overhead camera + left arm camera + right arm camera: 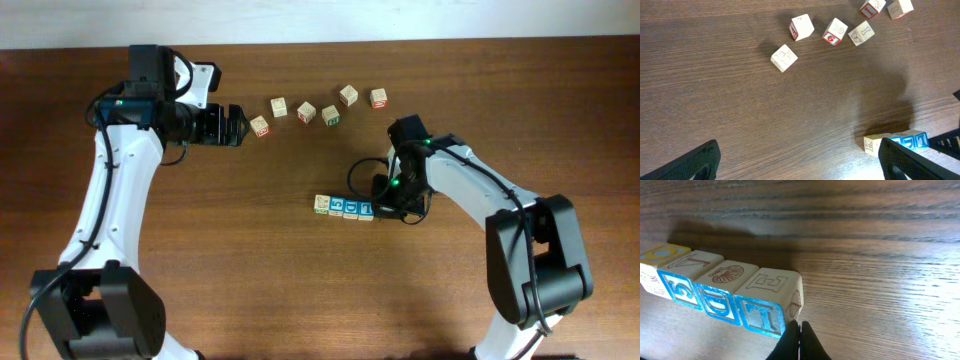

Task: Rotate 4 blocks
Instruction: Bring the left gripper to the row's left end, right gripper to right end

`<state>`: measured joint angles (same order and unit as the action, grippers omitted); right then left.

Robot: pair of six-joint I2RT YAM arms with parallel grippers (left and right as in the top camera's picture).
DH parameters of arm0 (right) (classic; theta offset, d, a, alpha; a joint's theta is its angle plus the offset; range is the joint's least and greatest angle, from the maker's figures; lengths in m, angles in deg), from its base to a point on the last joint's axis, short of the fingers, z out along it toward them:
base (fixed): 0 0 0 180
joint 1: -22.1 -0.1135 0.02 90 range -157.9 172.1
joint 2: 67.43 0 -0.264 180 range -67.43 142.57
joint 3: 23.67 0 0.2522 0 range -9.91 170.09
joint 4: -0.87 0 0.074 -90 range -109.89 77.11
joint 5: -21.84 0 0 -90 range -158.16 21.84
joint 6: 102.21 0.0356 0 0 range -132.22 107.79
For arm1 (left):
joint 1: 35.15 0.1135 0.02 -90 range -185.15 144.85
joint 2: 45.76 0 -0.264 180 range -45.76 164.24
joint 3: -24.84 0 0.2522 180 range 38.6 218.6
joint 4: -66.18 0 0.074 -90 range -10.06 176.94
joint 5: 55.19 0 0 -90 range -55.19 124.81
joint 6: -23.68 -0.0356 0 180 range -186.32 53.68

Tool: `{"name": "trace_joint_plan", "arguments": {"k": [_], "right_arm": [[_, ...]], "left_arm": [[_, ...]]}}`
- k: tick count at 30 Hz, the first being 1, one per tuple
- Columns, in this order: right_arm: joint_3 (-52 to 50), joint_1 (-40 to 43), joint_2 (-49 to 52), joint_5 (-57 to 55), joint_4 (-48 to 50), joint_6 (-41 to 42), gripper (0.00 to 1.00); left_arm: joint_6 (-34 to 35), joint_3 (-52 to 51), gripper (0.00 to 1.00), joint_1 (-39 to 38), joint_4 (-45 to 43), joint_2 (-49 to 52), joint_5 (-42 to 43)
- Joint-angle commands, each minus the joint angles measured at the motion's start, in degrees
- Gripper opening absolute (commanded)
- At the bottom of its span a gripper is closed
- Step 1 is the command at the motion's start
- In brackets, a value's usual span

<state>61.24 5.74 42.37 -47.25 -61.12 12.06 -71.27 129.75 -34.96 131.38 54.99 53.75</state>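
Four blocks (343, 207) sit in a touching row on the counter (250, 290). The right jaws are pressed together, tips at the end block (767, 302) (low corner); the left jaws stand wide apart, empty. Risk — a push there skews the neighbours instead of turning one block.

Two matching arms: the left arm (100, 195) wears white shells over black joints, a black cable looping near its base; the right arm (470, 180) looks the same, with green lights glowing by its wrist. The left pincer (238, 125) is black, and the right pincer (799, 336) tapers to thin black tips.
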Motion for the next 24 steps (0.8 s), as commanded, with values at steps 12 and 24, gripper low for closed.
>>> {"name": "trace_joint_plan", "arguments": {"k": [12,24], "right_arm": [[-0.1,10.4,-8.8,10.6,-4.8,-12.1,0.04],[-13.6,9.6,-4.3,15.8,16.6,-5.9,0.04]], "left_arm": [[6.9,-4.6,0.0,-6.5,6.3,0.8,4.5],[7.0,-6.2,0.0,-15.5,0.8,21.7,16.9]]}}
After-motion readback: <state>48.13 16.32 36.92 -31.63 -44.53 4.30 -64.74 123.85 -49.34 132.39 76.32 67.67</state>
